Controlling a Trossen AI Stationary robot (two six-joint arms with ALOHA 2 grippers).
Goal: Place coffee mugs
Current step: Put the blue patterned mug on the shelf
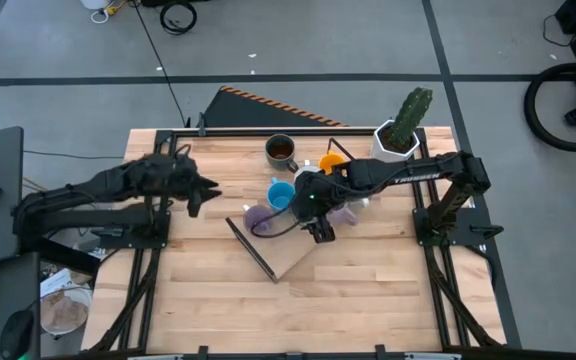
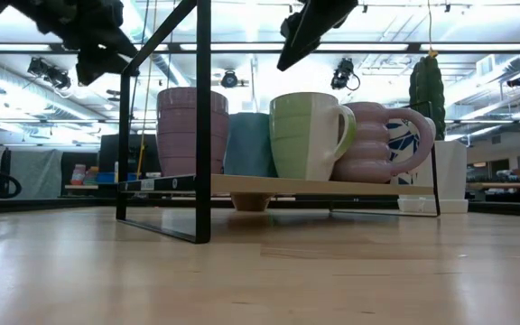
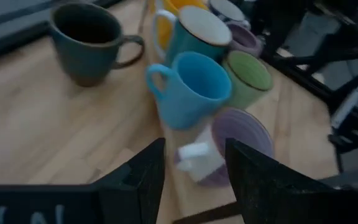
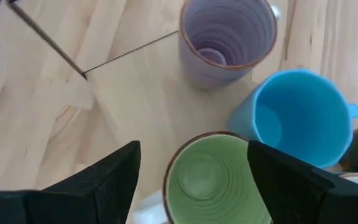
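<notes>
Several mugs stand upright in a cluster on a low wooden rack point(image 2: 350, 185): a ribbed purple mug point(image 4: 229, 40), a blue mug point(image 4: 297, 118), a green mug point(image 4: 213, 180) and a bulbous purple mug point(image 2: 382, 140). On the table behind them is the dark brown mug point(image 1: 281, 150), and on the rack the orange mug point(image 1: 333, 160). My right gripper point(image 4: 194, 180) hovers open above the green mug, one finger to each side of it, touching nothing. Left of the cluster, my left gripper point(image 3: 194, 168) is open and raised, pointing at the blue mug point(image 3: 191, 87).
A white pot with a green cactus point(image 1: 400, 135) stands at the far right of the table. The rack's thin black frame point(image 2: 203, 126) rises on the near side of the mugs. Bare wood point(image 1: 298, 310) stretches toward the table's near edge.
</notes>
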